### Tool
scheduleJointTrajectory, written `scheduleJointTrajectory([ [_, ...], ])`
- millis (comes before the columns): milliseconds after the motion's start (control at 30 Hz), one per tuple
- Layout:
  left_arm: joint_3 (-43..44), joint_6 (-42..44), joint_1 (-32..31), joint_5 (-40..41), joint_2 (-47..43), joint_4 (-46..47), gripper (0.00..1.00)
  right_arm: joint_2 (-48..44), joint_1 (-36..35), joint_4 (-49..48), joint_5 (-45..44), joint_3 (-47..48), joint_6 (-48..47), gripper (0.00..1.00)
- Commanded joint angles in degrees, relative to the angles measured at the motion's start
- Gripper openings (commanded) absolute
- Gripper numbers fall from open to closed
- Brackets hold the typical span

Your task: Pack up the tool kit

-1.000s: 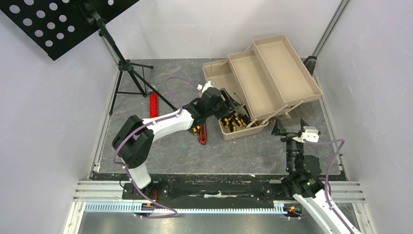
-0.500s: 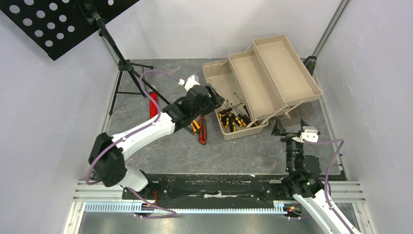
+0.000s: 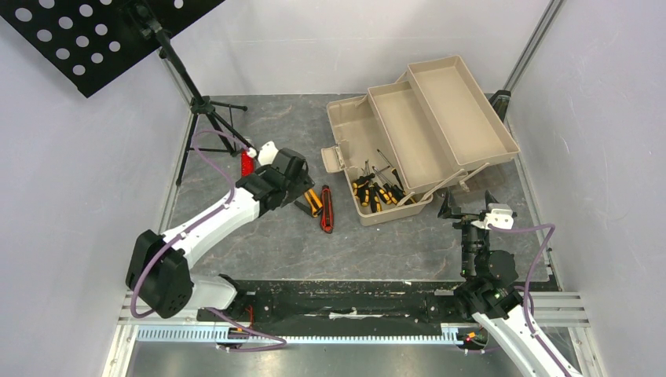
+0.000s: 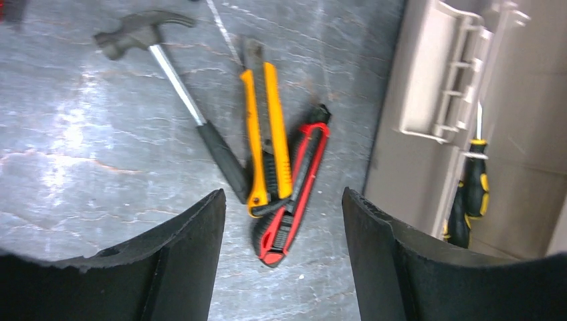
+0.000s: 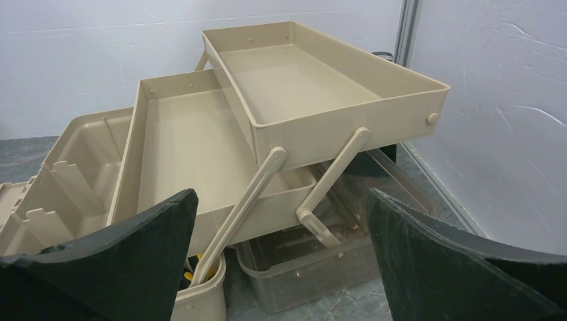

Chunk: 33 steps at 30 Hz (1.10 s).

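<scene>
The tan toolbox (image 3: 353, 129) stands folded open at the back of the mat. Its two fold-out trays (image 3: 459, 102) are stepped up and away to the right, and both are bare inside. In the toolbox's bottom bin, at the near end, lies a cluster of yellow-and-black screwdrivers (image 3: 373, 192). The pale handle (image 3: 332, 159) hangs off the toolbox's left wall.

Just left of the toolbox, an orange utility knife (image 4: 267, 134) and a red utility knife (image 4: 294, 184) lie side by side on the mat, touching at their near ends. A hammer (image 4: 180, 87) lies against the orange knife on the side away from the toolbox.

The left gripper (image 4: 282, 195) hovers above these knives with its jaws parted and nothing between them.

The right gripper (image 5: 281, 192) sits off the toolbox's near right corner. It faces the trays with its jaws spread wide and holds nothing.

Farther left of the toolbox are a red bar (image 3: 247, 166) and a black music stand (image 3: 78, 35).
</scene>
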State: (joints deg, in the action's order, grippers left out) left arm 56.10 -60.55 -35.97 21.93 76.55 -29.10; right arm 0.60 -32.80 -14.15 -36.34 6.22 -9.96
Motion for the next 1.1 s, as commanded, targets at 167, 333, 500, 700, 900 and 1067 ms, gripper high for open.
scheduleJointTrajectory([
  [167, 1.7, 1.5, 6.2, -4.0, 7.0, -1.8, 0.67, -1.1, -0.3, -2.2, -0.5, -0.1, -0.1, 0.98],
  [333, 8.6, 3.3, 6.3, -5.7, 16.1, -3.5, 0.66, -1.0, -0.3, -2.3, -0.3, -0.2, 0.0, 0.98],
  [500, 13.4, 4.2, 6.3, -6.5, 23.1, -4.4, 0.64, -1.3, -0.3, -2.0, -0.9, -0.1, -0.1, 0.98],
  [700, 15.0, 4.2, 6.9, -7.1, 28.4, -4.7, 0.62, -1.7, -0.3, -2.1, -1.4, -0.2, -0.2, 0.98],
  [900, 14.9, 4.0, 7.2, -8.6, 30.7, -3.8, 0.57, -1.7, -0.3, -2.2, -1.2, -0.2, -0.2, 0.98],
  [1067, 14.2, 4.0, 7.5, -10.5, 30.2, -2.5, 0.43, -1.9, -0.3, -2.1, -1.3, -0.2, -0.2, 0.98],
])
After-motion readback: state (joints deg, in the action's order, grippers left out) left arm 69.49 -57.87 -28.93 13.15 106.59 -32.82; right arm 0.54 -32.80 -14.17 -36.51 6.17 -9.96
